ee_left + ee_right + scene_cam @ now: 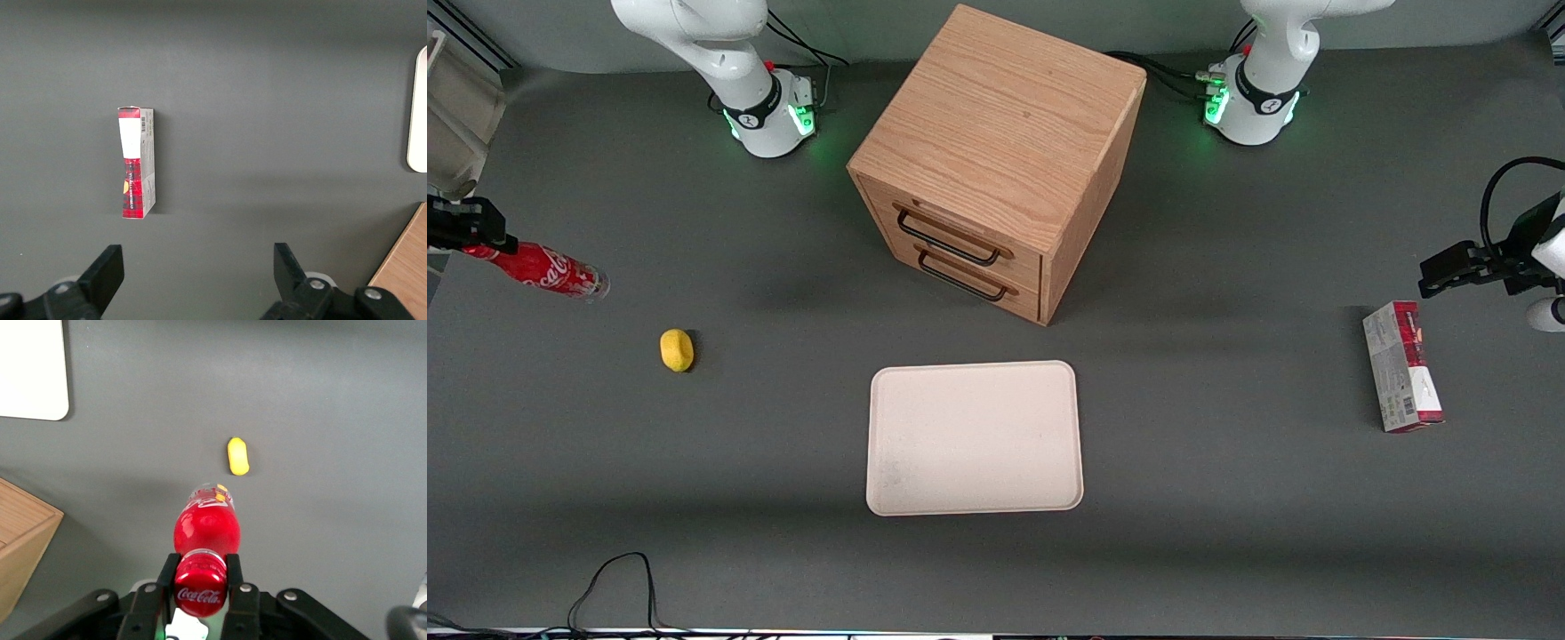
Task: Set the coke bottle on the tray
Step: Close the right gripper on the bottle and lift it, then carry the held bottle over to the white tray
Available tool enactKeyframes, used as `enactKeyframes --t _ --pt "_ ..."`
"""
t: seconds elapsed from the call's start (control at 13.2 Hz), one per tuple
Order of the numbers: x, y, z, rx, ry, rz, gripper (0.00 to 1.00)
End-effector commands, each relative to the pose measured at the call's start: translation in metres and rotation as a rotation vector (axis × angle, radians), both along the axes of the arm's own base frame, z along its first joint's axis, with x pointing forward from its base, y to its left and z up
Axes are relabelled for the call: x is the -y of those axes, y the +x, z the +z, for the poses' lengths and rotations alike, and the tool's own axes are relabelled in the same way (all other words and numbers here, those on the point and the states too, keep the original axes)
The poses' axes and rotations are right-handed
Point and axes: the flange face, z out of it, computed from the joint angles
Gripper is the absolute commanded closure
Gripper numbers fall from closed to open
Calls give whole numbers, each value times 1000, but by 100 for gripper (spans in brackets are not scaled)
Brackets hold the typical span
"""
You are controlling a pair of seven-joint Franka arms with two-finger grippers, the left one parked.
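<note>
My right gripper hangs at the working arm's end of the table, shut on the cap end of the coke bottle. The small red bottle with white script tilts down away from the fingers, lifted off the table. In the right wrist view both black fingers press the red cap, and the coke bottle points down at the table, with the gripper shut on it. The cream-white tray lies flat near the front camera in the table's middle, with nothing on it; one corner of the tray shows in the wrist view.
A yellow lemon-like object lies on the table between the bottle and the tray. A wooden two-drawer cabinet stands farther from the front camera than the tray. A red-and-white carton lies toward the parked arm's end.
</note>
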Motion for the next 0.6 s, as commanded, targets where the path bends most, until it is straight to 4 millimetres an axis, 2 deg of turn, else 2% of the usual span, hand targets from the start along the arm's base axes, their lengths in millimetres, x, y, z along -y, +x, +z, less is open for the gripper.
enactKeyframes --t 0.0,0.15,0.23,0.3,0.38,0.45,0.53 --pt "-30 11 2 -12 12 -26 100" --pt "-72 36 -18 -28 15 -56 100" --pt "-101 56 -33 -38 21 -78 100" --pt "-138 74 -48 -42 23 -101 100" --pt "-163 92 -64 -40 20 -145 100" --pt "-199 108 -86 -42 23 -168 100" --pt "-246 124 -118 -20 7 -230 100"
